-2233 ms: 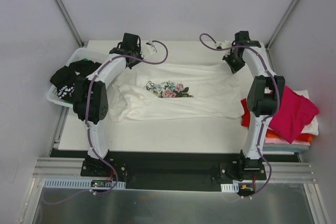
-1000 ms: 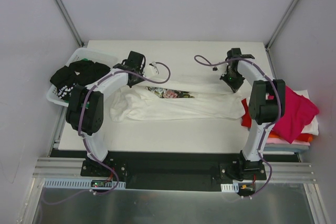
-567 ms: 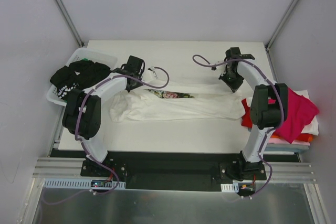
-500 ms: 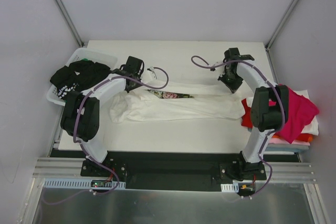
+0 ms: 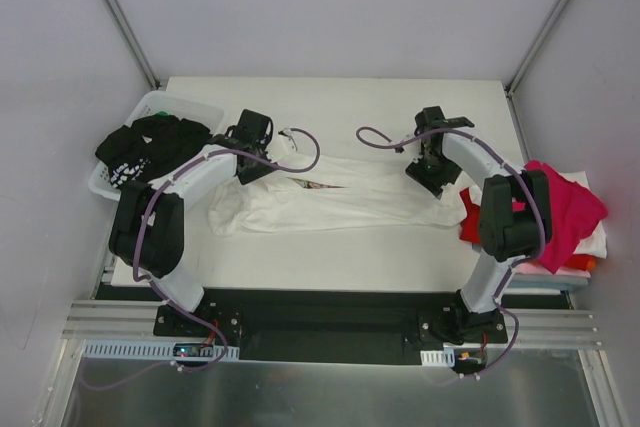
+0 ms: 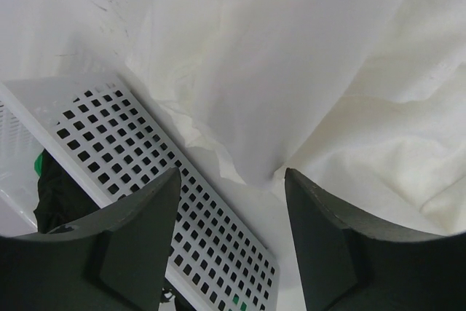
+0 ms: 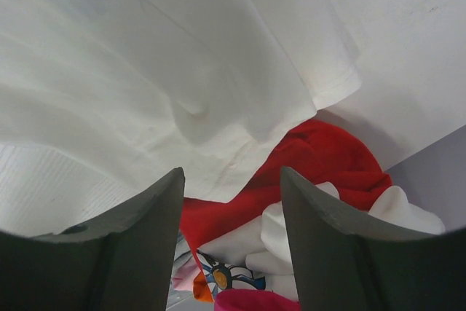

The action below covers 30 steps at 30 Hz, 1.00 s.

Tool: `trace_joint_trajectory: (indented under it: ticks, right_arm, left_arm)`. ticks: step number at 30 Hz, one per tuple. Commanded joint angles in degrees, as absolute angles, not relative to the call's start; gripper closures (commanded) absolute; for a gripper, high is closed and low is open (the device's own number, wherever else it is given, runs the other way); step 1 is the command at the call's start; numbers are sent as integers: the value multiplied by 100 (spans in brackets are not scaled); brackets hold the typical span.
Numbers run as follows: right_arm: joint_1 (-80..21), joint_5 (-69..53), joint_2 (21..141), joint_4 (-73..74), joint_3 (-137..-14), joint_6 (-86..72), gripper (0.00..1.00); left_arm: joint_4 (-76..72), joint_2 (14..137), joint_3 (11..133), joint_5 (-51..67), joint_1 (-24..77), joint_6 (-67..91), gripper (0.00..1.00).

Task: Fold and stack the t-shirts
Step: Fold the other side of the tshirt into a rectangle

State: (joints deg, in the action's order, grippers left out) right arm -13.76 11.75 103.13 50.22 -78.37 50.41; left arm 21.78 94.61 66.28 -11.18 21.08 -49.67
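- The white t-shirt [image 5: 340, 197] lies across the middle of the counter [image 5: 330, 257] as a long band folded along its length; only a sliver of its floral print [image 5: 315, 184] shows at the fold
- The left tool [image 5: 255, 147] hangs over the shirt's left end, just beside the white plastic basket [image 5: 160, 99]; in its wrist view the left tool [image 6: 231, 176] is wide, with nothing between the fingers and cloth lying loose beneath
- The right tool [image 5: 432, 169] hangs over the shirt's right end; its wrist view shows the right tool [image 7: 231, 176] equally wide and holding nothing, above white cloth that laps against a red tee [image 7: 313, 154]
- Judged from this, the lengthwise fold is laid and the shirt is let go; the step in hand is the folding of this one tee
- The next move likely calls for a fresh pinch at one short end, carrying it over toward the other to halve the band, then lifting it to the pile
- That pile sits at the counter's right edge: a magenta tee [image 5: 565, 212] on top, red and orange [image 5: 520, 257] under it
- A black tee [image 5: 150, 142] waits in the basket
- The counter is plain white and matte; pale grey walls close it in, with metal posts [image 5: 120, 17] at the far corners
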Motion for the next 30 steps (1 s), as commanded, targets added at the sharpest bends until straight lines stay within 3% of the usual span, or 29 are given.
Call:
trace_joint_trajectory:
  ticks: [1,16,20,25,30]
  right_arm:
    - [-1354,1564,10072,4922,-7769,5001,41]
    - [-1187,1283,10793,4834,-8455,5001,44]
    - [-1073,1090,10942,4799,-8517,5054,54]
    - [-1046,1046,11039,4764,-8543,5080,59]
    - [-1020,949,11100,4764,-8517,5098,73]
  left_arm:
    - [2241,9360,6601,-1178,2197,-4825,40]
    - [2241,9878,7470,-1169,2118,-4843,40]
    - [2241,9958,7436,-1178,2118,-4825,41]
    - [2241,9993,7392,-1195,2109,-4834,40]
    - [2241,10028,7392,-1213,2109,-4825,41]
